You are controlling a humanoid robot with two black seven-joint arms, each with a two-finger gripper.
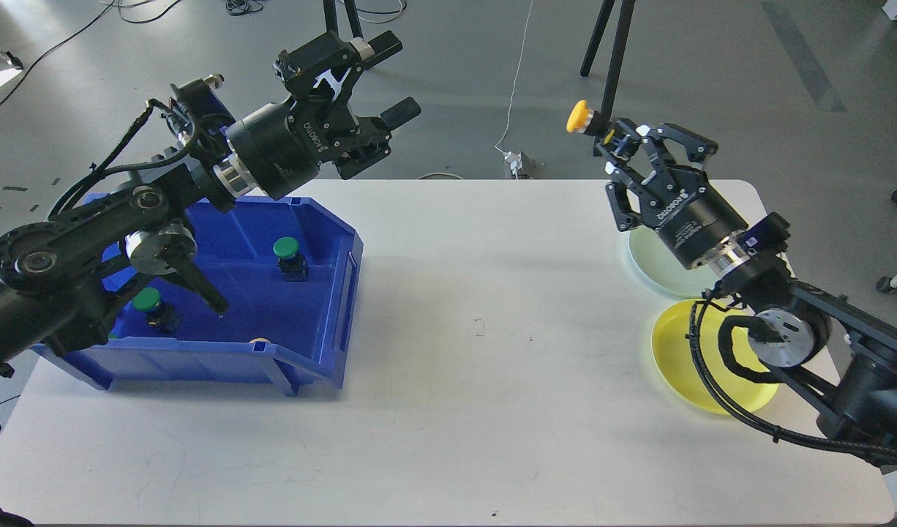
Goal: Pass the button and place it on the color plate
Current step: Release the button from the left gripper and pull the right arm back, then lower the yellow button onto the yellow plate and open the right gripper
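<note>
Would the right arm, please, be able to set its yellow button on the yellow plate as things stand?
Probably yes. The right gripper holds the yellow button above the table, and the yellow plate lies close below that arm; only its own cable and wrist overlap the plate's right part.

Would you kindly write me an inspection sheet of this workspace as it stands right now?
Surface: white table, bare in the middle.
Job's things: yellow button held in the right gripper, above the table's far edge; two green buttons in the blue bin at the left; yellow plate and pale green plate at the right, both partly hidden by the right arm.
Clutter: nothing seen.
Grippers: left gripper open and empty, raised above the bin; right gripper shut on the yellow button.
Cables: black cable looped along the right arm over the yellow plate; white cord on the floor.
Surroundings: grey floor, black tripod legs behind the table.
</note>
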